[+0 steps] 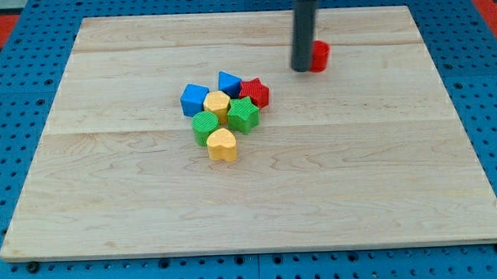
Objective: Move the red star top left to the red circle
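A pale wooden table (382, 176) lies on a blue pegboard (14, 73), its planks bare around a central cluster. There the red star (255, 92) touches a blue block (229, 82) and a green star (243, 116). Up and to the view's right of the red star, my tip (301, 69) presses beside the red circle (318, 56); no pincer shows.

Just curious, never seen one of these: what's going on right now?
My tip against red circle block's left side. Red star block in cluster, untouched. Blue block beside it.
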